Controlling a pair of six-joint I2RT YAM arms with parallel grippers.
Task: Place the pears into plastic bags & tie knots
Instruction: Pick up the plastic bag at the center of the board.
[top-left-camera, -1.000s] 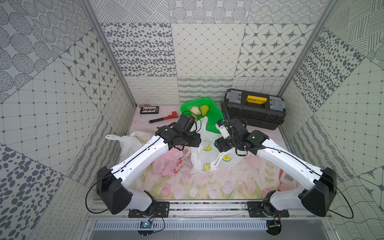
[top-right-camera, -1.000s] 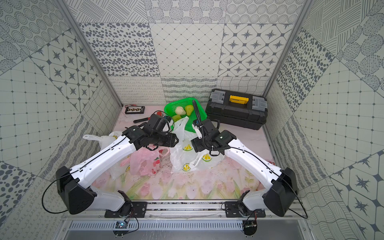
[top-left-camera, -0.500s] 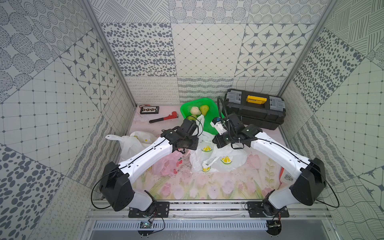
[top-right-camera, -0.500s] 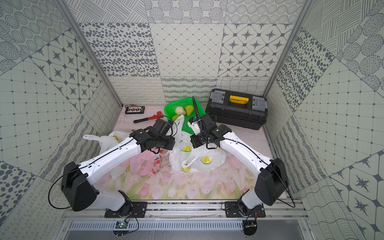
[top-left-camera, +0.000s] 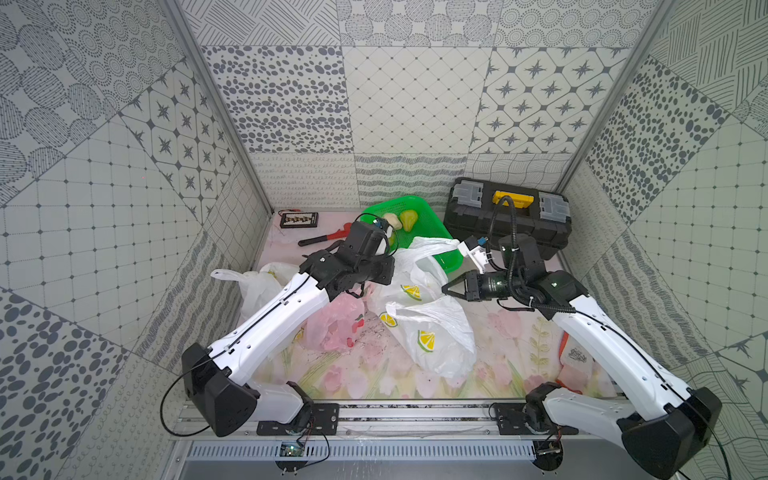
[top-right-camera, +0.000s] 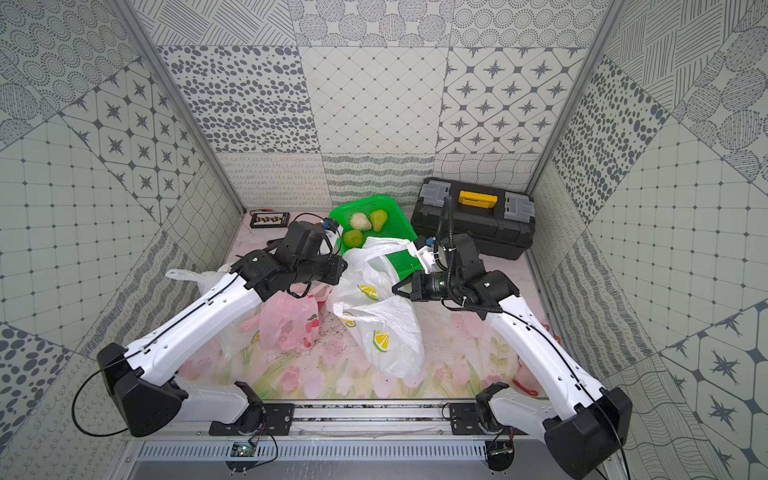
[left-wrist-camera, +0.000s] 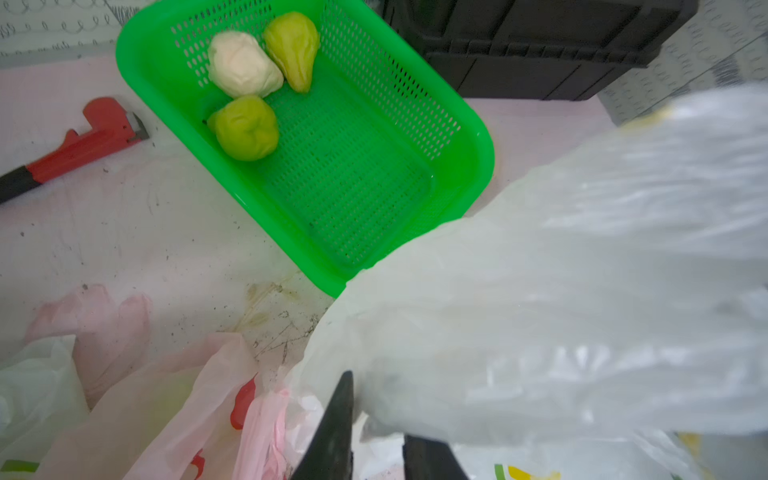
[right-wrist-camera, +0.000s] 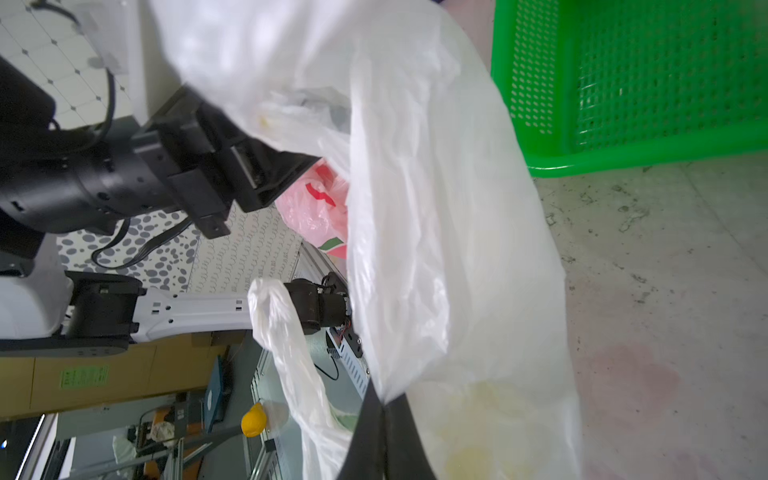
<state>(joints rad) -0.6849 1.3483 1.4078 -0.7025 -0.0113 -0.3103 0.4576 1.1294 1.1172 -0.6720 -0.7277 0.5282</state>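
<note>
At the left of a top view, slumped against the wall: a slack white bag (top-left-camera: 257, 286), handle loop up. Next right, partly under the left arm: a pink bag (top-left-camera: 336, 324) with red prints. Something greenish dim through its film in the left wrist view, perhaps fruit.

Then the left gripper (left-wrist-camera: 376, 409), fingers a narrow gap apart and opening, with no grip on the white film. At centre, sprawled on the floral mat: the lemon-print bag (top-left-camera: 428, 328), upper part held up by the right gripper.

Above centre, in the green basket (top-left-camera: 432, 220): three pears (left-wrist-camera: 247, 129), two yellow-green and one cream, huddled in one corner, not yet bagged. Right of centre, the right gripper (right-wrist-camera: 384, 405), fingers pressed together on a fold of the same white film. At the upper right, a black toolbox (top-left-camera: 507, 224).

Likely handling: film thin, light and slippery, apt to slide out of a small pinch or tear. Best taken at a handle loop or a gathered rim. Pears firm and rounded, apt to roll. Best taken across the belly.

No readable writing or brand anywhere, only lemon and red prints.
</note>
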